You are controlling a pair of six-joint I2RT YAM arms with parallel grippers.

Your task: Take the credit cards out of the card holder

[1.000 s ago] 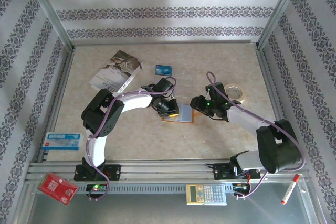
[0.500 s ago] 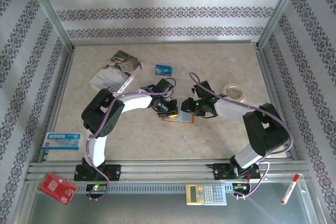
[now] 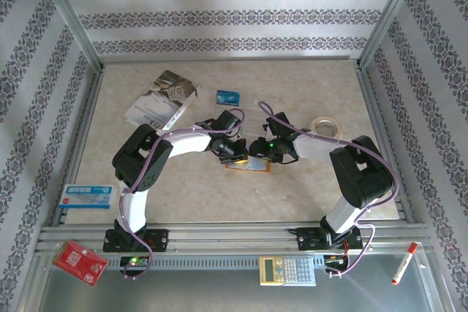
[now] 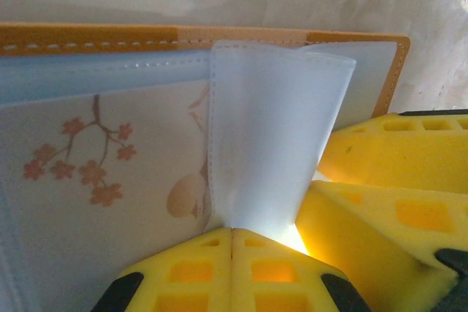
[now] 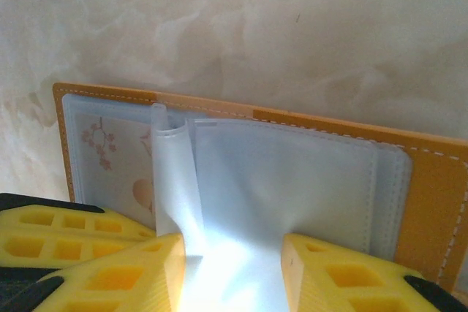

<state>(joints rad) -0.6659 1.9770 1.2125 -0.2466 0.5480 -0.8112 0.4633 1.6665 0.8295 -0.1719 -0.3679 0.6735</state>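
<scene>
In mid-frame the single orange card holder [image 3: 248, 166] lies open with bare worktop [image 3: 307, 188] on every side, left claw [image 4: 232, 239] clamped on its clear pocket [image 4: 270, 129], right claw [image 5: 230, 250] apart astride it, one blue card [image 3: 228, 96] above.

Parted right pincer [image 5: 232, 257] around card holder [image 5: 437, 173] pocket [image 5: 281, 180]

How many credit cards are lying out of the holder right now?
1: the blue credit card lies on the table, farther back than the orange card holder. Others may be hidden in its pockets.
</scene>
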